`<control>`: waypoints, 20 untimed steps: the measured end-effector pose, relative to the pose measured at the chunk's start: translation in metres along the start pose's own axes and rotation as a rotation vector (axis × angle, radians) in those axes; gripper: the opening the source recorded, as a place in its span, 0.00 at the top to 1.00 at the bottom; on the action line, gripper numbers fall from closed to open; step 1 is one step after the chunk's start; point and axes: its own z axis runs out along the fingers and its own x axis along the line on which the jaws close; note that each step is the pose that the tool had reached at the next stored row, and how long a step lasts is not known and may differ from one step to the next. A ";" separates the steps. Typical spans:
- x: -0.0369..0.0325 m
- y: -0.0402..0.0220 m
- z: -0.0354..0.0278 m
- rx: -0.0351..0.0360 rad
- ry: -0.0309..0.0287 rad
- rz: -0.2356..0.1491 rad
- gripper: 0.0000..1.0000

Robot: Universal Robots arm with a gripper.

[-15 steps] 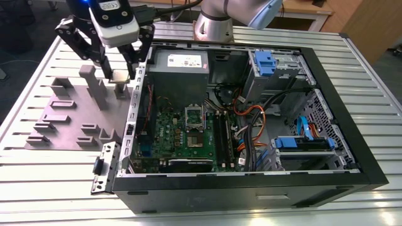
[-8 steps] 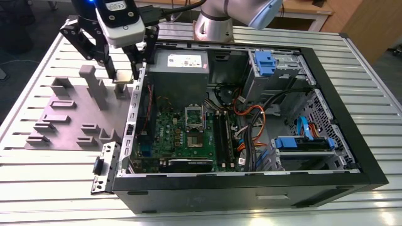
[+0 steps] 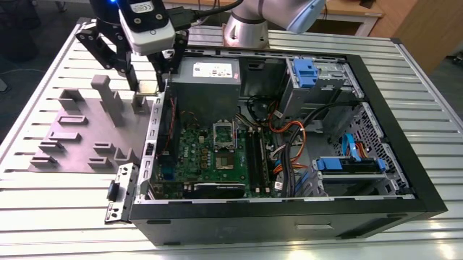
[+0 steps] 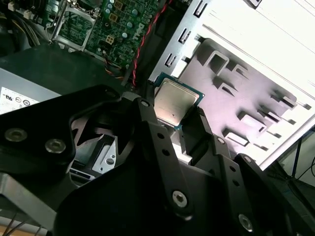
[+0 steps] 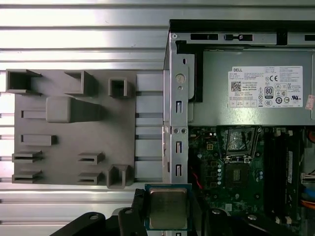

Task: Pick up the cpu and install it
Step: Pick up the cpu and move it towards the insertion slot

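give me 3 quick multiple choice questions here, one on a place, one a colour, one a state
1. The grey fixture plate lies, against the computer case: A inside it; B beside it, on the exterior view's left; C on top of it.
2. The drive clips are: A blue; B red; C yellow.
3. The tool is: A open, empty; B shut on the cpu; C shut on a cable.
Answers: 1 B, it sits outside the case wall; 2 A, they show blue; 3 B, the chip sits clamped in it in both wrist views.
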 end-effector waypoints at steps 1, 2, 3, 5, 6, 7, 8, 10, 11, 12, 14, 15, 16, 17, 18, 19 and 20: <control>-0.0013 0.0000 0.0000 0.0000 0.0000 0.000 0.53; -0.0025 0.0000 0.0000 0.0000 -0.0001 0.000 0.53; -0.0038 -0.0001 0.0001 -0.0001 -0.0001 0.000 0.53; -0.0056 -0.0007 0.0001 -0.0001 -0.0001 0.000 0.53; -0.0062 -0.0012 0.0001 0.0000 0.0000 0.000 0.53; -0.0067 -0.0018 0.0000 0.0000 0.0000 0.000 0.53; -0.0071 -0.0027 0.0001 0.0000 0.0000 0.000 0.53; -0.0076 -0.0043 0.0002 -0.0001 -0.0001 0.000 0.53; -0.0078 -0.0044 0.0002 -0.0001 -0.0001 0.003 0.53; -0.0078 -0.0044 0.0002 0.0000 0.0000 0.010 0.53; -0.0078 -0.0044 0.0002 0.0002 0.0003 0.033 0.53; -0.0078 -0.0044 0.0003 0.0003 0.0004 0.043 0.53; -0.0080 -0.0044 0.0004 0.0003 0.0004 0.052 0.53; -0.0087 -0.0044 0.0005 0.0002 0.0003 0.055 0.53; -0.0090 -0.0045 0.0005 0.0002 0.0003 0.056 0.53; -0.0093 -0.0045 0.0005 0.0002 0.0003 0.056 0.53; -0.0095 -0.0045 0.0005 0.0003 0.0004 0.056 0.53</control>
